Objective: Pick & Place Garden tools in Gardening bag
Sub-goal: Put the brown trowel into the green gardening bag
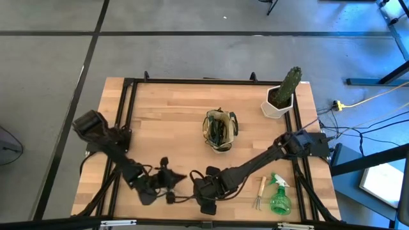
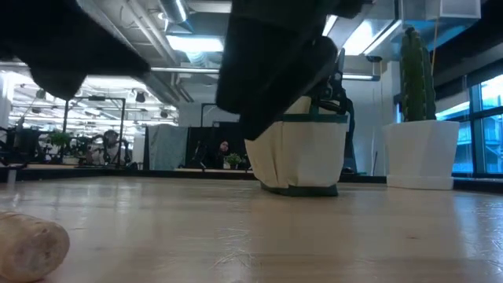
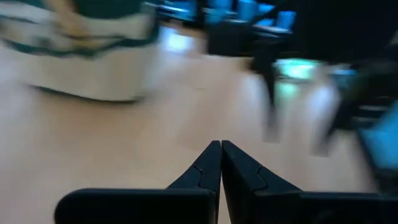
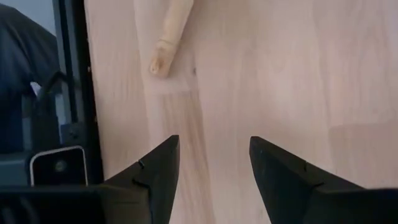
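The olive and beige gardening bag [image 1: 219, 130] stands upright at the table's middle with dark tools inside; it also shows in the low view [image 2: 302, 153]. A wooden-handled hand fork [image 1: 259, 192] and the green spray bottle [image 1: 278, 196] lie at the near right. My left gripper [image 1: 174, 178] is shut and empty near the front edge, as the left wrist view [image 3: 221, 152] shows. My right gripper [image 1: 206, 203] is beside it, open and empty [image 4: 214, 155]. A wooden handle [image 4: 169, 34] lies on the table ahead of its fingers, apart from them.
A cactus in a white pot [image 1: 280, 101] stands at the far right corner. The black table frame [image 4: 74, 81] runs close beside my right gripper. A wooden handle end [image 2: 27, 245] lies by the front edge in the low view. Both arms crowd the near middle.
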Robot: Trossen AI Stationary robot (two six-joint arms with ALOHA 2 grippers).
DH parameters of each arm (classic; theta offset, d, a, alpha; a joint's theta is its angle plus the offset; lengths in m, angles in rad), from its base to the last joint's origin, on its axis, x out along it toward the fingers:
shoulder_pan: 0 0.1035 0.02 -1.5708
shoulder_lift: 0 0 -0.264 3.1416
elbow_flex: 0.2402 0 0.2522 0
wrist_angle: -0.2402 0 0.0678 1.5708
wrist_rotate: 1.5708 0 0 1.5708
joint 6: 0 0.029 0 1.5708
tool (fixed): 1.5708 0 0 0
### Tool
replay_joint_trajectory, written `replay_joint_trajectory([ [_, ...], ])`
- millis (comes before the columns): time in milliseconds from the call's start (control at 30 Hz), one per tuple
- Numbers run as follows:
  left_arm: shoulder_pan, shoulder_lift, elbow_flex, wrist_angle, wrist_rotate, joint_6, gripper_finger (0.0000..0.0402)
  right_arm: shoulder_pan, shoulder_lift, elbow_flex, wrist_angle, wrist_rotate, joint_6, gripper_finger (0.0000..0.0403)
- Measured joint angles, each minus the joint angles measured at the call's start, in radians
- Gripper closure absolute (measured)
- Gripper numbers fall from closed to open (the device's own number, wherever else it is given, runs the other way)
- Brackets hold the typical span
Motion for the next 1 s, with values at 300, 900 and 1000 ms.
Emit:
replay_joint_trajectory([
  [300,-0.113,-0.024,0.094,0.089,0.245,0.263,0.0381,0.037,0.0,0.0,-0.013,0.044,-0.261,0.0206],
  [900,-0.022,0.065,0.451,-0.856,0.616,0.195,0.0241,0.07,0.0,0.0,-0.283,0.211,-0.126,0.0206],
  [1000,-0.025,0.077,0.45,-0.878,0.615,0.231,0.0212,0.082,0.0,0.0,-0.284,0.223,-0.116,0.0206],
])
